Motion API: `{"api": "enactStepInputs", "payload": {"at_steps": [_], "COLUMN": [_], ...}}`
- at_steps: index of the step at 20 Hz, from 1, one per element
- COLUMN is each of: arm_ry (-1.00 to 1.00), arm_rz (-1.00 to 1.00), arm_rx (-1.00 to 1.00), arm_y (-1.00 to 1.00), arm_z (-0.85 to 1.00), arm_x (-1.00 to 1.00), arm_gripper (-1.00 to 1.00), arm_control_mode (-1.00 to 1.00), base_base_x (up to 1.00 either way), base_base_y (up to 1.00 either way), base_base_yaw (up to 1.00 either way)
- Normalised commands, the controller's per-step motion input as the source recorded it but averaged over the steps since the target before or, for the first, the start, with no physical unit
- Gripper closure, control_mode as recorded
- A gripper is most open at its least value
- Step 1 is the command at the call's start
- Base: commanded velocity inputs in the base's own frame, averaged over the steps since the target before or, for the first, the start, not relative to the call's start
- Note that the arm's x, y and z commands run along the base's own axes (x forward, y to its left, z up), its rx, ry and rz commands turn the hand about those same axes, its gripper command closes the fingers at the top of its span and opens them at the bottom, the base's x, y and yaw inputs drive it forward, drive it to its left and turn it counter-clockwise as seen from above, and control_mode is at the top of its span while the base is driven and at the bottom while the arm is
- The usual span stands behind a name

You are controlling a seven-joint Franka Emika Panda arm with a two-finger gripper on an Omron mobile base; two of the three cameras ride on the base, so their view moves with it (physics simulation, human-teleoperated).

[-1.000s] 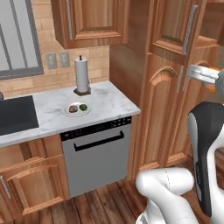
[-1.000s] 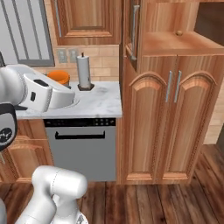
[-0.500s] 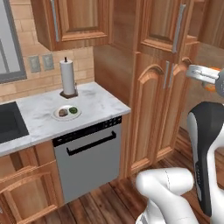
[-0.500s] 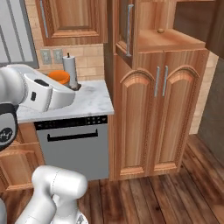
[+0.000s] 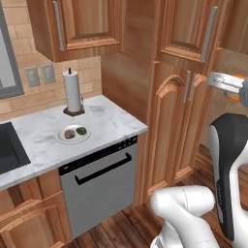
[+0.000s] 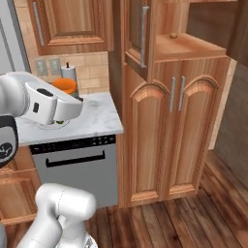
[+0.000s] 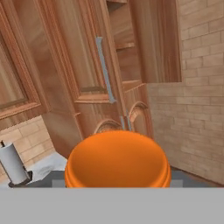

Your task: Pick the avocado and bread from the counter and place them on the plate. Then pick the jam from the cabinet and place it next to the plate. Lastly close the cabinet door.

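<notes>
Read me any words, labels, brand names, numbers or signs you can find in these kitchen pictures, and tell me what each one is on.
No readable text anywhere.
The jam, held in the gripper: plain orange, no label visible.
The dishwasher control strip: tiny dark marks, too small to read.
A round emblem on the robot's body at the left edge of the right base view: too blurred to read.
The cabinet, counter and plate: no writing.

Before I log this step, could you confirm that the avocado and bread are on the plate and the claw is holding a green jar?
Not quite: the jar is orange, not green. The hand view shows the orange jam right at the claw. The avocado and bread do lie on the plate, as the left base view shows.
</notes>
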Motion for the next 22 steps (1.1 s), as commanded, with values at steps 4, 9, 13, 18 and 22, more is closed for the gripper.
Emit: {"api": "enactStepInputs", "payload": {"at_steps": [4,9,13,18,22], "arm_ry": [0.0,0.0,0.0,0.0,0.0], "arm_rz": [0.0,0.0,0.0,0.0,0.0], "arm_rx": [0.0,0.0,0.0,0.0,0.0], "arm_y": [0.0,0.0,0.0,0.0,0.0], "arm_z": [0.0,0.0,0.0,0.0,0.0], "arm_x": [0.0,0.0,0.0,0.0,0.0], "arm_gripper": [1.0,1.0,1.0,1.0,1.0], "arm_control_mode": [1.0,1.0,1.0,1.0,1.0], "base_base_x": [0.43,0.28,0.3,0.4,0.45], "base_base_y": [0.3,0.35,0.37,0.34,0.37], "base_base_yaw": [-0.08,-0.16,-0.16,-0.09,-0.03]}}
